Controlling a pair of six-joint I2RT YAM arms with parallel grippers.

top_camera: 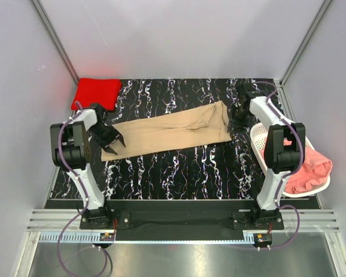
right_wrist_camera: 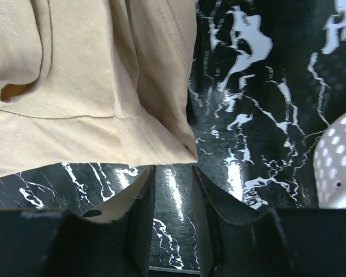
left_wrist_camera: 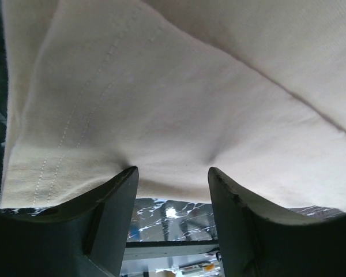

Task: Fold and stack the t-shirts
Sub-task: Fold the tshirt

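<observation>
Tee (top_camera: pixel 167 131), tan, lies as long folded strip across counter (top_camera: pixel 179 167). Left jaws open at its left hem; right jaws open, empty, just short of right corner. Prob. staged for crosswise fold.

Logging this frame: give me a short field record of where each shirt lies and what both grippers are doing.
tan t-shirt: folded into a long strip across the middle of the table
red t-shirt: folded, far left corner
pink t-shirt: bunched in the white basket, right side
left gripper: open, fingertips at the strip's left end
right gripper: open, over bare table beside the strip's right corner, nothing between the jaws
stack: not yet made
</observation>
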